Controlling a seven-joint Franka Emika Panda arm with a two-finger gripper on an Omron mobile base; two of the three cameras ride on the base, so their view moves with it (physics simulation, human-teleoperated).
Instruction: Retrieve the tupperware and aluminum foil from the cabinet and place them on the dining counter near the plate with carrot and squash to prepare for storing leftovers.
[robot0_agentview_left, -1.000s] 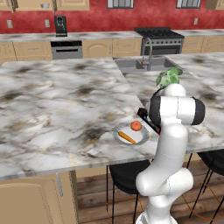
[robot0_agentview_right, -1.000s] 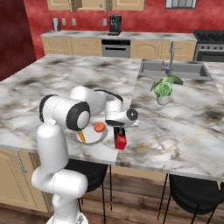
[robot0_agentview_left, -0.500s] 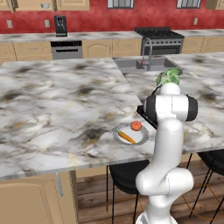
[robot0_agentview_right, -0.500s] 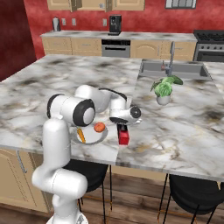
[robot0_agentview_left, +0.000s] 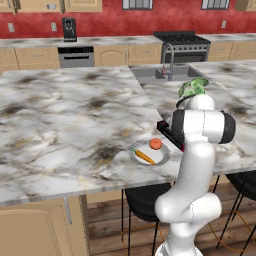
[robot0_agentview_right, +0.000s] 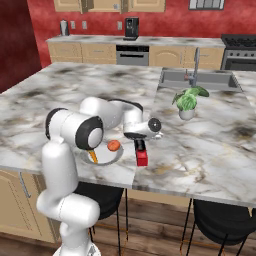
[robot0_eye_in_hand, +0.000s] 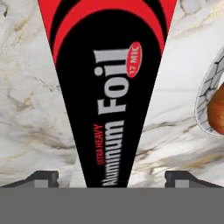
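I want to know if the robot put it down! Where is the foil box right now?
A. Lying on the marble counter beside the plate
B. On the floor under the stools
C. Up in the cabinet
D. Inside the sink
A: the foil box lies flat on the marble counter right next to the plate, with the claw open over it.
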